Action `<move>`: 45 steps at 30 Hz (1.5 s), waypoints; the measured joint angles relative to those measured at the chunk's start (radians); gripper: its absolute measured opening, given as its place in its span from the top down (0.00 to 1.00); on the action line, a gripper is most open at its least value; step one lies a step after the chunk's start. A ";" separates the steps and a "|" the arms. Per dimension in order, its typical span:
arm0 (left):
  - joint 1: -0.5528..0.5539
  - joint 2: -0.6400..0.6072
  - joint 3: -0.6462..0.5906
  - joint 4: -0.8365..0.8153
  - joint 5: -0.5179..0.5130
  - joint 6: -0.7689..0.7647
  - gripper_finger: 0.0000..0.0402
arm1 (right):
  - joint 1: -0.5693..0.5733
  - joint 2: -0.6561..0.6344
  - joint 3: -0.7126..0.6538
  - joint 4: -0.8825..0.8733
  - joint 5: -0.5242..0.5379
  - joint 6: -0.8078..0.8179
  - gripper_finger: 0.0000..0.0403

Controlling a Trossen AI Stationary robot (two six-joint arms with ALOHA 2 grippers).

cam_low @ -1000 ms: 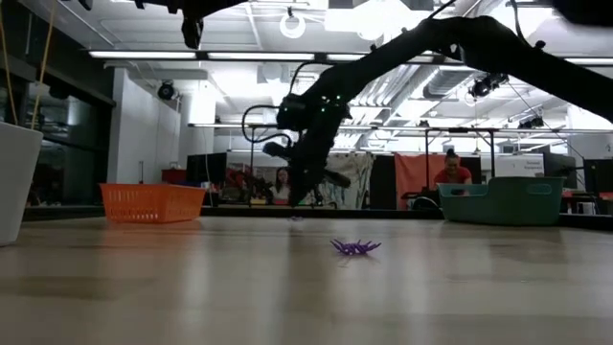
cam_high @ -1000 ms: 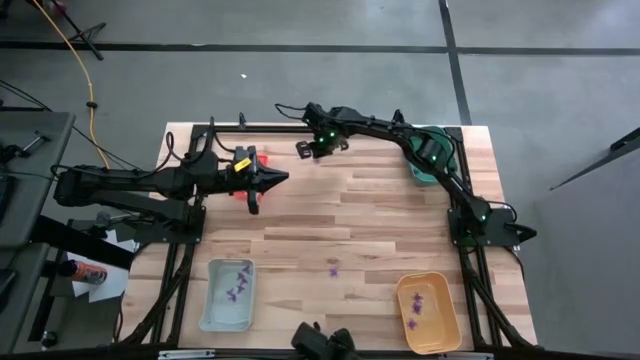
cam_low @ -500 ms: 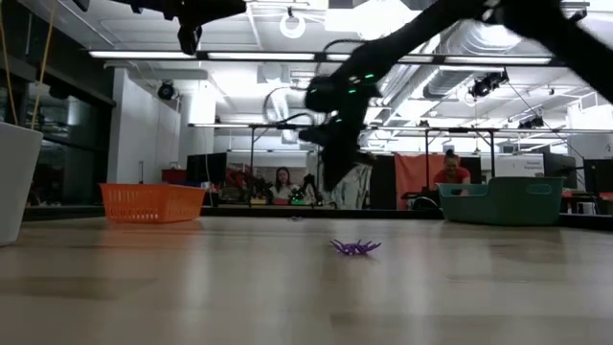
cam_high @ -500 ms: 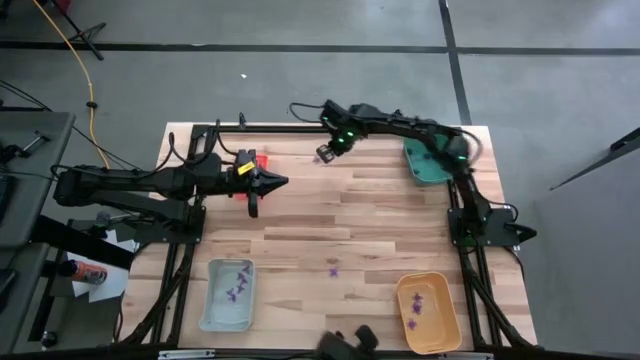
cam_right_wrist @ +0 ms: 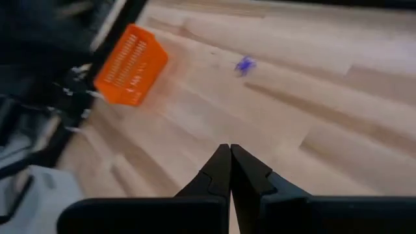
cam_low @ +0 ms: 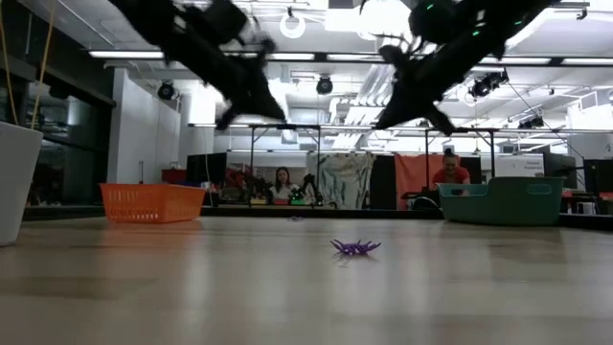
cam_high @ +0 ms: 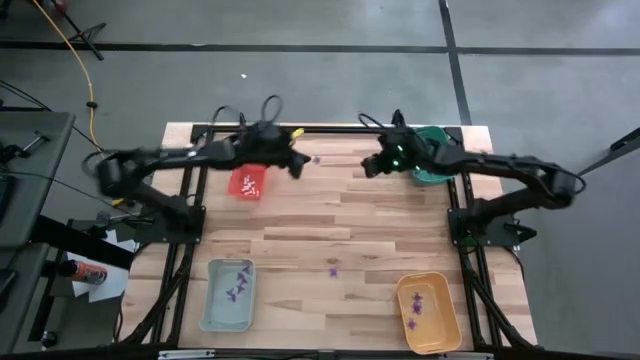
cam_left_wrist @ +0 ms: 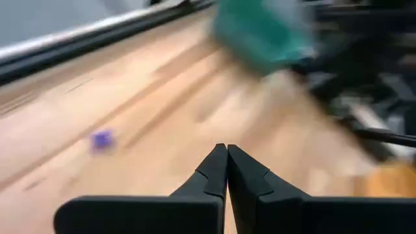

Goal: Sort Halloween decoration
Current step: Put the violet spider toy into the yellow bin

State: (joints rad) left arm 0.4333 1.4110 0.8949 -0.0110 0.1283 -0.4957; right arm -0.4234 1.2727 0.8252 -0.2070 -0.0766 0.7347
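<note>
Trays sit at the corners of the wooden bench (cam_high: 380, 225). Going from the left of the overhead view: a pale blue tray (cam_high: 228, 295) lies near the front left corner with several purple decoration pieces (cam_high: 238, 282) inside it. Behind it, near the back edge, a red tray (cam_high: 247, 184) holds a few whitish pieces (cam_high: 250, 185).

The left tool (cam_high: 299, 166) hangs over the bench just beside the red tray, its fingers pressed together with nothing between them; the left wrist view shows the two dark tips (cam_left_wrist: 214, 170) meeting. One small purple piece (cam_high: 318, 158) lies on the bare wood near the back edge, between the two tools and close to the left one.

A second loose purple piece (cam_high: 334, 268) lies toward the front middle of the bench, well apart from both arms; the low view shows it as a spiky purple shape.

The right tool (cam_high: 368, 166) hovers over the back of the bench just beside the green tray (cam_high: 432, 172), fingers together and empty, as the right wrist view confirms. Near the front right corner, an orange tray (cam_high: 428, 313) holds a few purple pieces (cam_high: 416, 308).
</note>
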 joint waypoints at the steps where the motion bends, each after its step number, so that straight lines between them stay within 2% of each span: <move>1: 0.025 0.062 0.041 -0.031 0.005 0.000 1.00 | 0.017 -0.030 -0.021 0.008 0.019 0.030 1.00; 7: 0.121 0.368 0.232 -0.157 0.018 -0.032 1.00 | 0.114 -0.141 -0.087 0.039 0.134 0.161 1.00; 11: 0.150 0.482 0.299 -0.222 0.023 -0.076 1.00 | 0.174 -0.141 -0.089 0.045 0.180 0.204 1.00; 16: 0.165 0.567 0.351 -0.218 0.081 -0.044 1.00 | 0.230 -0.124 -0.088 0.060 0.255 0.255 1.00; 19: 0.166 0.601 0.382 -0.217 0.082 -0.032 1.00 | 0.254 -0.122 -0.088 0.059 0.277 0.285 1.00; 26: 0.176 0.684 0.453 -0.332 0.082 0.006 1.00 | 0.295 -0.120 -0.088 0.062 0.298 0.323 1.00; 31: 0.178 0.686 0.476 -0.381 0.073 0.037 1.00 | 0.316 -0.120 -0.088 0.070 0.314 0.323 1.00; 41: 0.124 0.664 0.485 -0.772 0.087 0.195 1.00 | 0.312 -0.120 -0.088 0.070 0.320 0.288 1.00; 45: 0.086 0.616 0.469 -0.795 0.054 0.200 1.00 | 0.312 -0.120 -0.088 0.070 0.320 0.278 1.00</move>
State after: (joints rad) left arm 0.5195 2.0272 1.3635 -0.8064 0.1822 -0.2957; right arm -0.1112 1.1526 0.7372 -0.1368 0.2432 1.0130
